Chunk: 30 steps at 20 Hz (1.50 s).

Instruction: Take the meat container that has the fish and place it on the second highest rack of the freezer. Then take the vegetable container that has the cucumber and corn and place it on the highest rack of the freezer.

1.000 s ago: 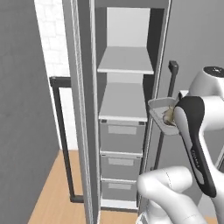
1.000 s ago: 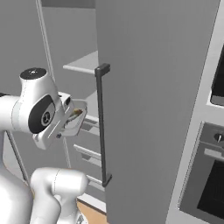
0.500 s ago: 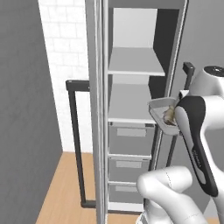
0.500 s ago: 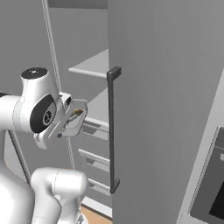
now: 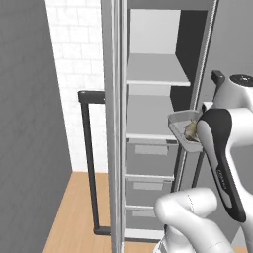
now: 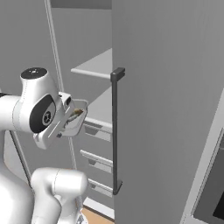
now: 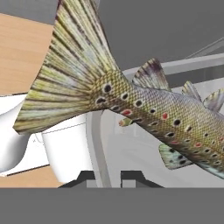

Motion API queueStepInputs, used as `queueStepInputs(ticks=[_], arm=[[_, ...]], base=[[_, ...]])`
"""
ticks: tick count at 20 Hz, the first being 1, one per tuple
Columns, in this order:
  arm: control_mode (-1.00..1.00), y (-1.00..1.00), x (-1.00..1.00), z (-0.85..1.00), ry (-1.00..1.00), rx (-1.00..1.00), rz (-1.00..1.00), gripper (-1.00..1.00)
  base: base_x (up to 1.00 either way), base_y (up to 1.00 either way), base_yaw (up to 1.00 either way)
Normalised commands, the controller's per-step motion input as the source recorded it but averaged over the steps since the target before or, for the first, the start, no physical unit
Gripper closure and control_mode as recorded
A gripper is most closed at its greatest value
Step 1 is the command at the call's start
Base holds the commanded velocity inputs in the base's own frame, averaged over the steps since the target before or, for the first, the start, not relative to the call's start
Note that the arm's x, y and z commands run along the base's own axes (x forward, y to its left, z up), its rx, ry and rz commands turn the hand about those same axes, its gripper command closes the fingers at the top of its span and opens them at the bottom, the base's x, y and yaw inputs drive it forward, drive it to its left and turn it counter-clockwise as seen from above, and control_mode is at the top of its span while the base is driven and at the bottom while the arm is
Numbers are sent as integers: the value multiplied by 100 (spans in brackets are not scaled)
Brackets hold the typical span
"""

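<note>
My gripper (image 6: 66, 121) is shut on the rim of the grey meat container (image 5: 182, 128), held tilted in front of the open freezer. A speckled fish (image 7: 144, 105) lies in the container (image 7: 131, 153), and my gripper (image 7: 108, 178) pinches its wall. Inside the freezer an upper rack (image 5: 155, 69) and a lower rack (image 5: 148, 118) are both bare. The container (image 6: 75, 119) hangs just right of the lower rack's front edge, at about its height. The vegetable container is out of view.
Several grey drawers (image 5: 148, 158) sit under the racks. The freezer door (image 5: 114, 123) stands open edge-on, its black handle (image 5: 89, 163) on the far side. A closed grey door with a black handle (image 6: 115, 131) is right of the opening. Wood floor (image 5: 74, 212) lies below.
The whole picture has shifted, so the base has driven: the freezer interior now sits further right. The fish container stays in my shut gripper.
</note>
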Motion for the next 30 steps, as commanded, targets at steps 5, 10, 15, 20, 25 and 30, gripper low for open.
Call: queueStepInputs(ticks=[5, 10, 15, 20, 25, 30], arm=[[100, 0, 0, 0, 0, 0, 0, 100], [100, 0, 0, 0, 0, 0, 0, 100], [100, 0, 0, 0, 0, 0, 0, 100], [100, 0, 0, 0, 0, 0, 0, 100], [100, 0, 0, 0, 0, 0, 0, 100], [-100, 28, 2, -18, 0, 0, 0, 100]], base=[[48, 14, 0], [61, 0, 0], [61, -1, 0], [34, 2, 0], [13, 1, 0], [1, 4, 0]])
